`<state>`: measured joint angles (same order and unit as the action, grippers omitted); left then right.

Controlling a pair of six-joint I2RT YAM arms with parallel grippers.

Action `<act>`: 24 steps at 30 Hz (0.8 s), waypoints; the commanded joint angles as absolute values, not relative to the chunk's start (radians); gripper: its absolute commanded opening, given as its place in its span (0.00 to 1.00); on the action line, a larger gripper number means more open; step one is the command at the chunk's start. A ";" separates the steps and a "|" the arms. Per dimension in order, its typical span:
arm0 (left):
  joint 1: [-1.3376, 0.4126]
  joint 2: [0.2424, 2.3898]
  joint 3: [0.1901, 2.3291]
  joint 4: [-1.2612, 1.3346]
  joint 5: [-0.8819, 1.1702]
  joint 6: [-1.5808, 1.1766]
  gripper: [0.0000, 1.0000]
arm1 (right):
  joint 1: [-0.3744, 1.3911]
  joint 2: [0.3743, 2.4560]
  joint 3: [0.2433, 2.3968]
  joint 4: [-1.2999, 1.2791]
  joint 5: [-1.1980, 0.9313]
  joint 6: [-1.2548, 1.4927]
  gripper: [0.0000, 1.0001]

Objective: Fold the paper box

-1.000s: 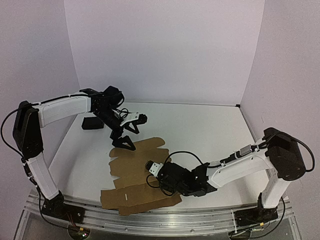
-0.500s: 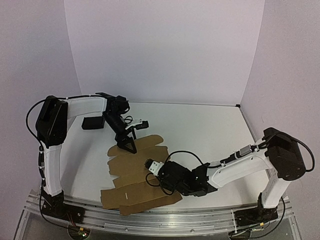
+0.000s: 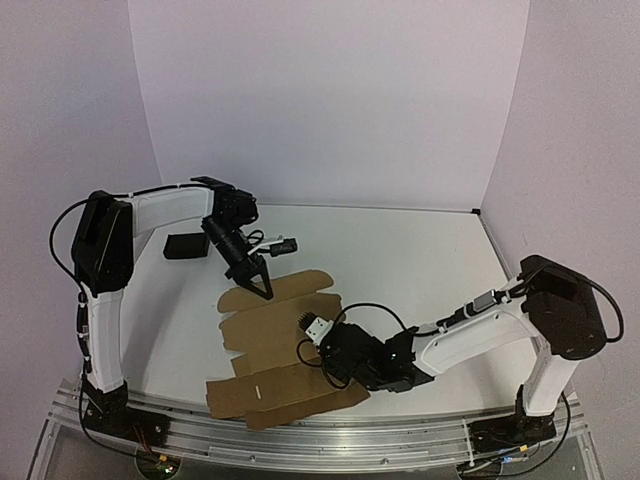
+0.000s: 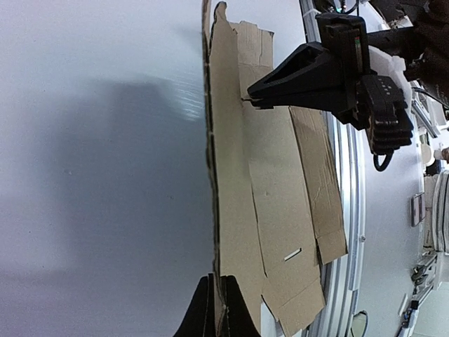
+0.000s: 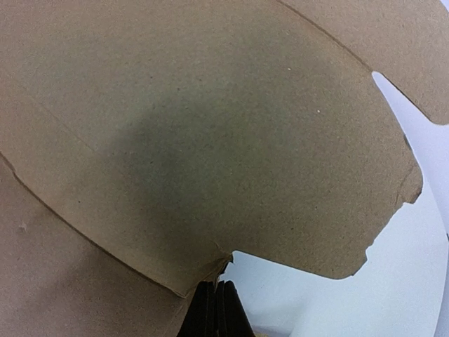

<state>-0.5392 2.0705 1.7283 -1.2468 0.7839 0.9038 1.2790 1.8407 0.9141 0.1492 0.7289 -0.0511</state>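
top external: left gripper [image 3: 266,292] pinches box [image 3: 272,330]

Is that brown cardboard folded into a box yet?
No, spread flat: the paper box lies as an open sheet, flaps out.

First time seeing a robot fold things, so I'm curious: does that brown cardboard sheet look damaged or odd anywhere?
Yes, slightly. The paper box is a flat sheet, and in the right wrist view one flap edge looks ragged, with small torn notches instead of a clean cut. Nothing else stands out.
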 commanded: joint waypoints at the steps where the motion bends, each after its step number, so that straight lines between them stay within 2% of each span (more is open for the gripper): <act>1: -0.556 1.971 1.750 -1.183 0.696 0.821 0.00 | 1.232 1.866 0.962 0.162 0.720 0.083 0.00; 5: -0.602 1.895 1.747 -1.044 0.550 0.757 0.00 | 1.206 1.901 0.996 0.155 0.683 0.166 0.01; 7: -0.641 1.858 1.734 -0.985 0.434 0.769 0.00 | 1.193 1.906 1.005 0.151 0.652 0.216 0.10; 10: -0.681 1.812 1.707 -0.932 0.318 0.828 0.00 | 1.175 1.891 1.010 0.149 0.571 0.266 0.30; 14: -0.712 1.769 1.634 -0.881 0.207 0.879 0.00 | 1.165 1.829 0.994 0.147 0.467 0.302 0.48; 18: -0.747 1.694 1.510 -0.772 0.125 0.936 0.00 | 1.163 1.738 0.958 0.147 0.380 0.334 0.79; 22: -0.770 1.666 1.456 -0.736 0.090 0.933 0.00 | 1.154 1.610 0.902 0.143 0.292 0.399 0.96; 24: -0.772 1.655 1.443 -0.728 0.085 0.929 0.00 | 1.134 1.539 0.861 0.136 0.223 0.452 0.98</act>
